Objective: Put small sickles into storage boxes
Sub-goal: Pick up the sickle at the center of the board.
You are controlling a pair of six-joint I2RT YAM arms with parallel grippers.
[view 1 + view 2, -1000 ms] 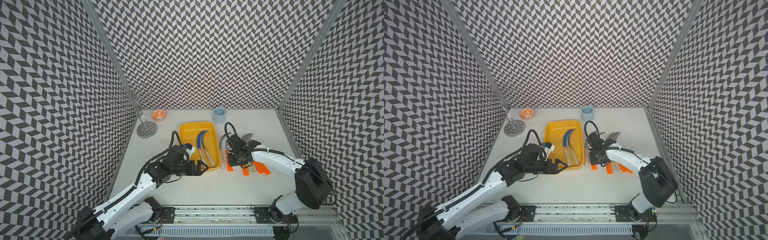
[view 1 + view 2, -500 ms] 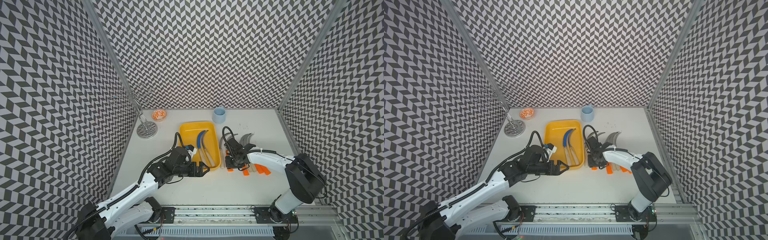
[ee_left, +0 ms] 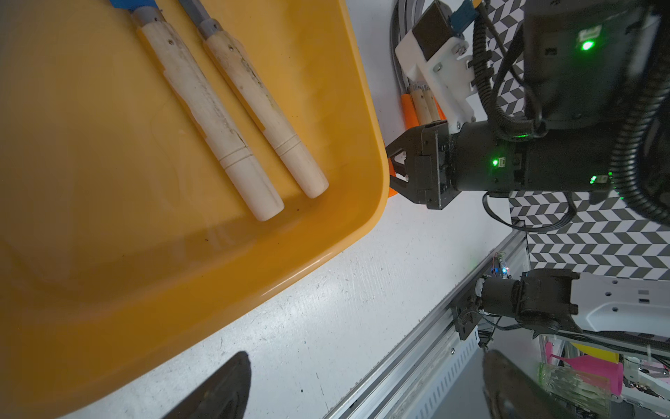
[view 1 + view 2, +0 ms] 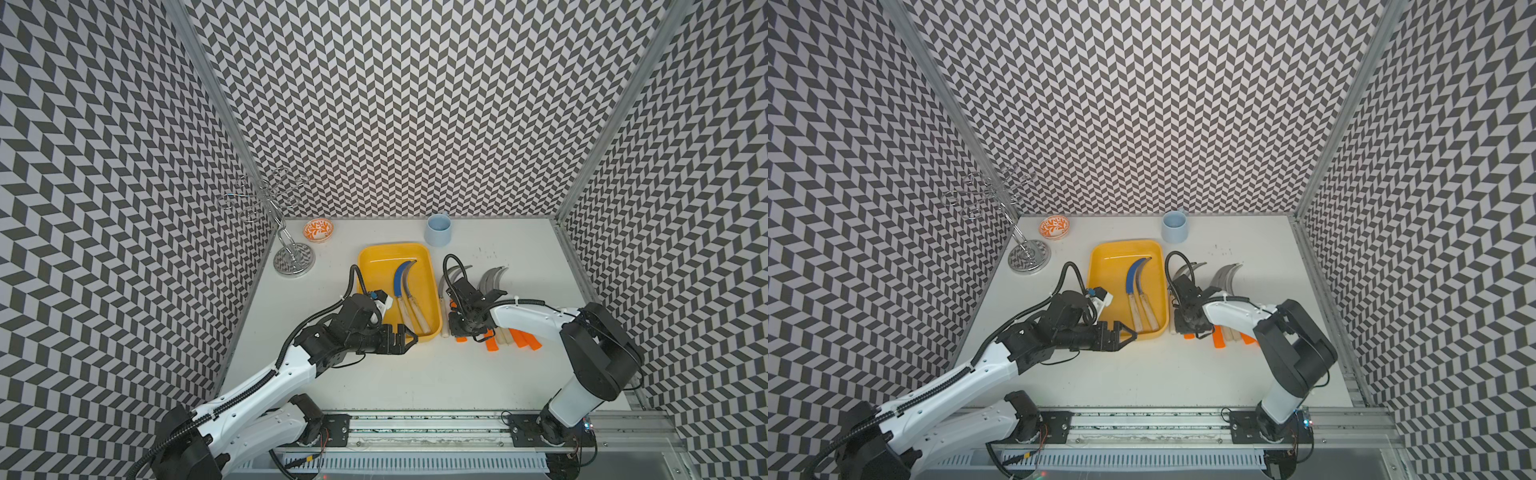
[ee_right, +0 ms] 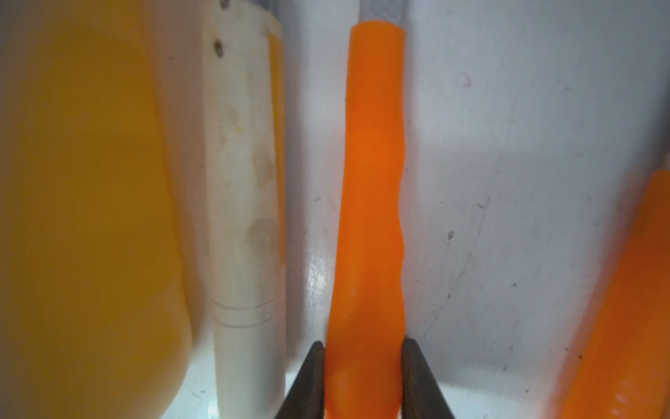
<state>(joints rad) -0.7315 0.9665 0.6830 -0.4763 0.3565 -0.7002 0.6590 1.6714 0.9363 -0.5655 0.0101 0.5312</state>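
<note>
Found the right end effector (image 5: pixel 362 366) low at the counter (image 5: pixel 525 145) and clamped on the orange-handled sickle (image 5: pixel 369 181). Noted both fingertips (image 5: pixel 308 377) pressed against opposite sides of that handle near its butt end, handle lying flat on the counter. Recorded a narrow gap, no wider than the handle itself.

Noted a wood-handled sickle (image 5: pixel 246 181) just beside the gripped handle, between the end effector and the wall of the yellow tray (image 5: pixel 90 181). Could not tell whether touching that wall. Noted a further orange handle (image 5: pixel 623 308) on the end effector's other side, apart from the gripped one.

Confirmed in both top views the loose sickles (image 4: pixel 491 344) (image 4: pixel 1219 340) lying side by side on the counter, under and just beyond the right end effector (image 4: pixel 459 332).

Found the left end effector (image 4: pixel 407 338) wide open and empty at the near corner of the yellow tray (image 4: pixel 374 266). Saw its fingers (image 3: pixel 224 388) well apart over bare counter in the left wrist view.

Noted two sickles inside the tray, just ahead of the left end effector: blue-bladed sickle (image 4: pixel 397 279) and grey-bladed sickle (image 4: pixel 420 319), pale wooden handles side by side, butts toward the end effector.
</note>
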